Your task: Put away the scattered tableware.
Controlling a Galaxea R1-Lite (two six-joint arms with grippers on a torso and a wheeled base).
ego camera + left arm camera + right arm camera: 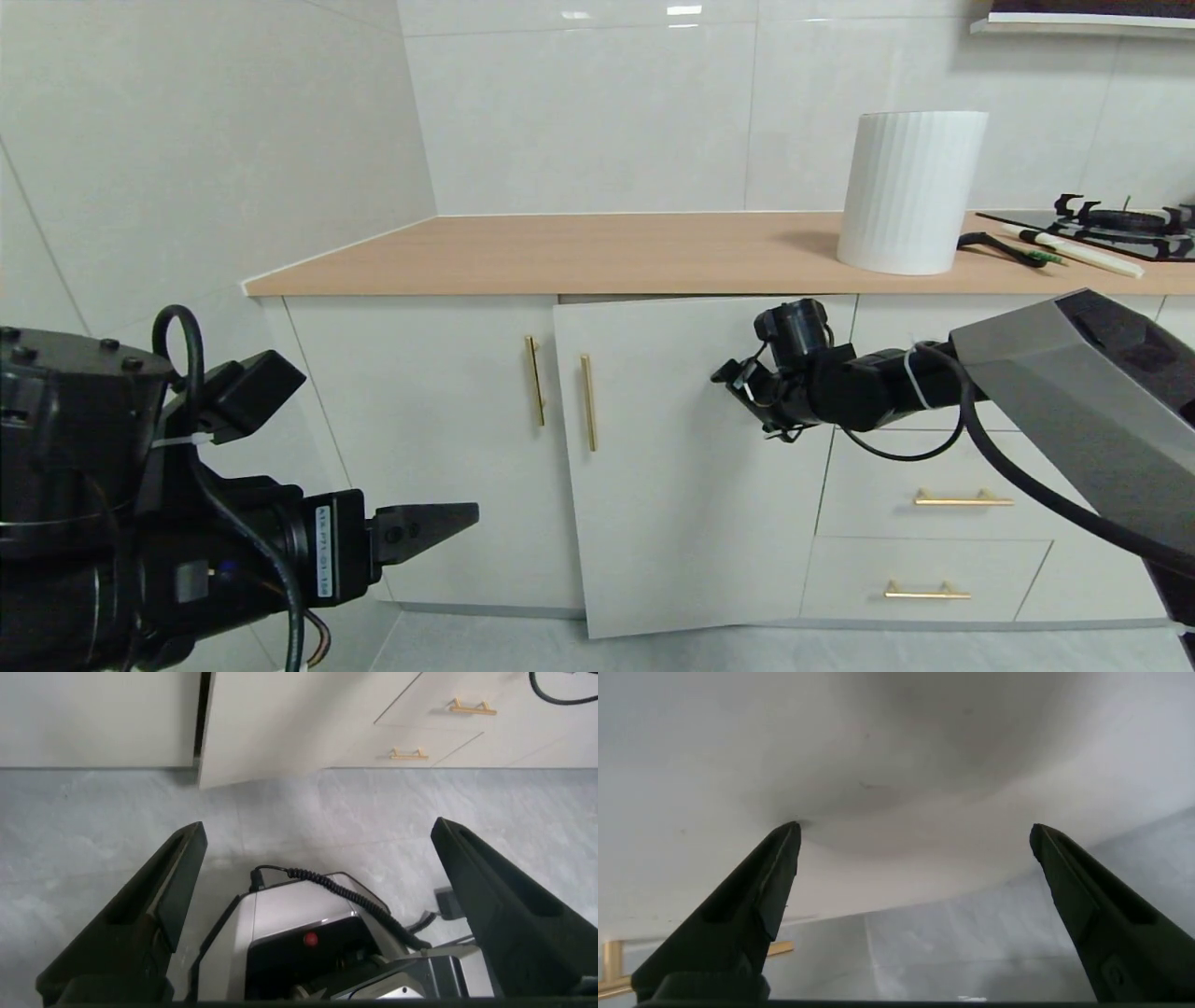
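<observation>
A white ribbed holder [910, 191] stands on the wooden counter [597, 252]. Beside it, near the stove, lie a long pale utensil [1083, 250] and a black-handled one [1004, 245]. Below the counter, a white cabinet door [691, 467] with a gold handle [588, 401] hangs slightly ajar. My right gripper [738, 387] is up against the front face of this door, open, with the door panel [878, 747] close before its fingers [766, 887]. My left gripper [448, 523] hangs low at the left, open and empty, with the grey floor [308, 812] beneath it.
A second cabinet door with a gold handle [533, 380] is shut to the left of the ajar one. Two drawers with gold handles [962, 499] sit to the right. A gas stove [1120, 229] is at the counter's far right. Tiled walls close off the left and back.
</observation>
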